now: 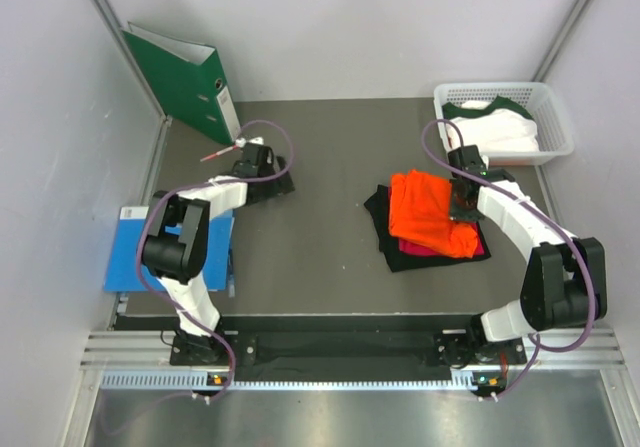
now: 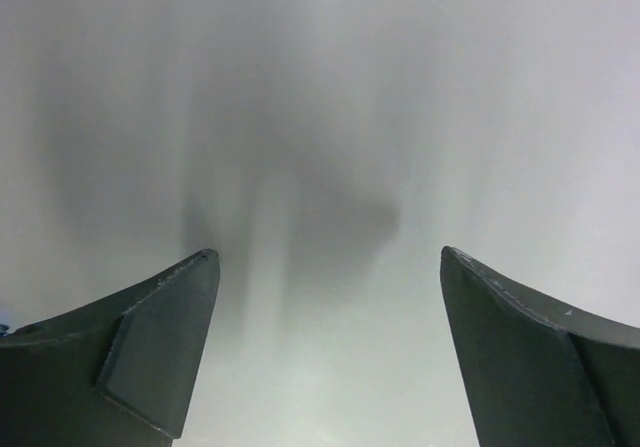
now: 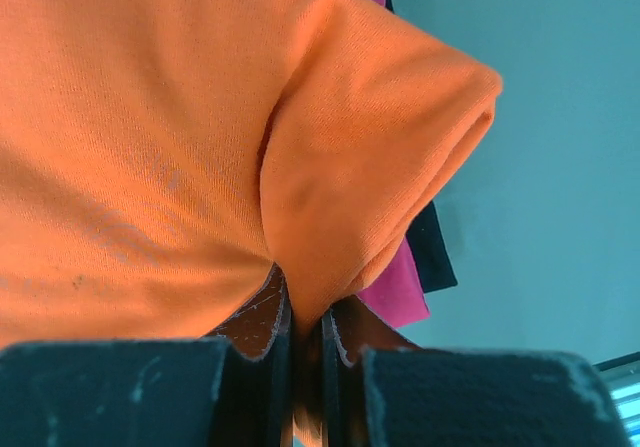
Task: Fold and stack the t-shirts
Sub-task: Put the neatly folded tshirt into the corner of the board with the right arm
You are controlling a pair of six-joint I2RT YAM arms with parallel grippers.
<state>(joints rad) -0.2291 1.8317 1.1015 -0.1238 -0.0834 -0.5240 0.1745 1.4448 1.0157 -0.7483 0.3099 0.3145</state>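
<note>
The right end effector (image 3: 308, 345) is clamped on a fold of the orange t-shirt (image 1: 428, 212) — atop the pink t-shirt (image 3: 398, 289) and black t-shirt (image 1: 383, 229) — while the left end effector (image 2: 330, 267) is spread wide, holding nothing.

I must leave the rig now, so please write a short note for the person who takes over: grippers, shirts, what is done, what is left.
Left gripper: open, empty, near the green binder.
Right gripper: shut on a fold of the orange t-shirt.
Stack at mid-table: orange on top, pink t-shirt under it, black t-shirt at the bottom.
White t-shirt: in the basket, far right corner.
Done: three shirts stacked.
Left: release the orange one, then fold and stack the white one.
</note>
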